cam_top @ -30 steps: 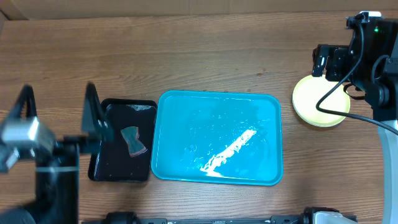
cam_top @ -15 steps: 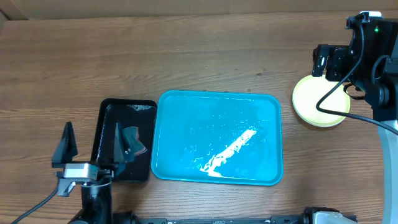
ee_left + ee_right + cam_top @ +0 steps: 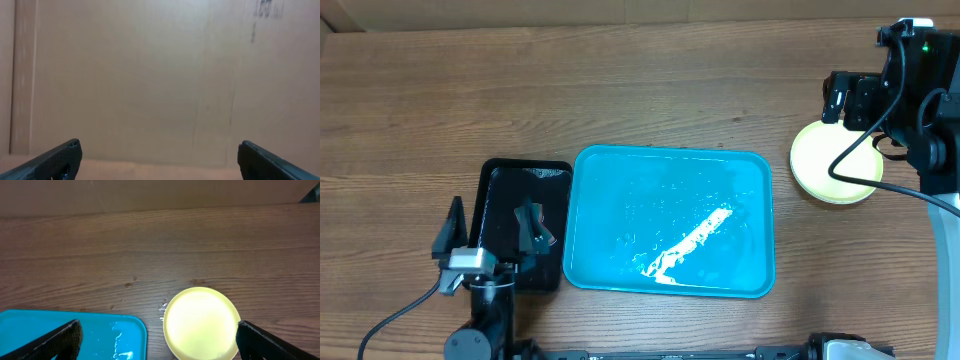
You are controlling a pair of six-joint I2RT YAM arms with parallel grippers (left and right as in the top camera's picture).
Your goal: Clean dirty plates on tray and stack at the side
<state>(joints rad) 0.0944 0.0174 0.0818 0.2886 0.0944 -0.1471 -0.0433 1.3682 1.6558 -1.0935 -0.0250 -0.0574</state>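
Plates [image 3: 835,163]: found at the right side of the wooden table [image 3: 620,90], showing as one yellow-green round with a pale centre, lying flat on the wood. Could not tell whether others lay under that top one. Sat close beside the tray [image 3: 620,170], with bare wood between the two. Noted the tray flat at mid-table, cyan-blue with rounded corners, and carrying a white smear [image 3: 690,245] that ran slantwise across its right half, with thin wet-looking streaks around it. Saw a smaller black tray [image 3: 500,195] just to the left of the cyan one, the two rims side by side and nearly touching, and a small dark crumpled scrap [image 3: 545,240] inside it. Found the left gripper [image 3: 488,228] above the near left part of the black tray, jaws spread wide and gripping nothing; in its own wrist view, faced only a plain cardboard wall [image 3: 150,75], with both fingertips at the lower corners. Found the right gripper [image 3: 157,330] raised over the far right of the table, likewise spread wide and empty. In its wrist view, looked down on the yellow-green plate lying between its fingertips, with a corner of the cyan tray at lower left.
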